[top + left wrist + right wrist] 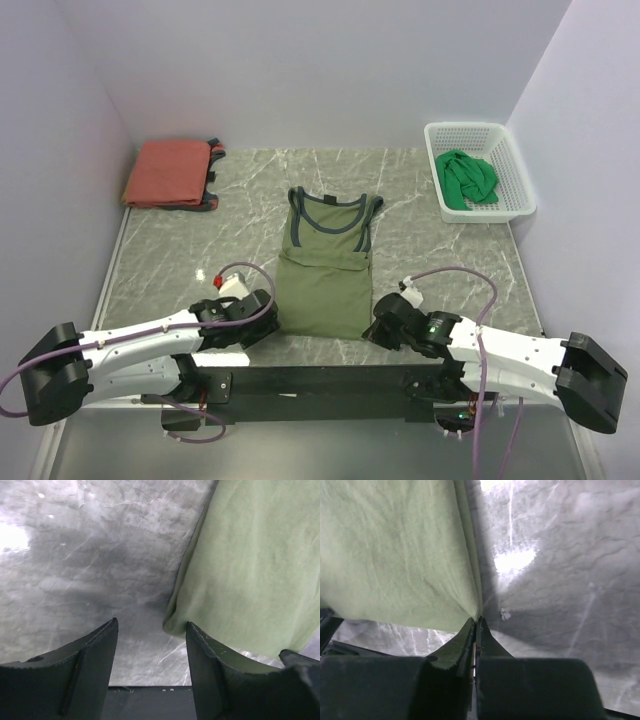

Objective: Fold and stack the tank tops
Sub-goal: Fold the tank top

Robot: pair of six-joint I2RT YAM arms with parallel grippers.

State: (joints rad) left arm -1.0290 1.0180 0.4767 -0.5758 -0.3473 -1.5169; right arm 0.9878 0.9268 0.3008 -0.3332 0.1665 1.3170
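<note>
So the olive tank top (322, 285) lies flat in the middle of the table (450, 250). The right tool (477, 625) is clamped on its near right corner, and the left tool (150, 647) is spread apart at the left corner.

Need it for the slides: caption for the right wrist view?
Right gripper, shut, pinches a corner of the olive top's folded edge on the marble table.

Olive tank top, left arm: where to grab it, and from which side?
Its near-left corner, coming in low from the near edge. The olive tank top lies flat with its folded edge toward the arms. That corner sits between the fingers of the open left gripper, and the right gripper is shut on the opposite corner of that edge, so the grips would match.
</note>
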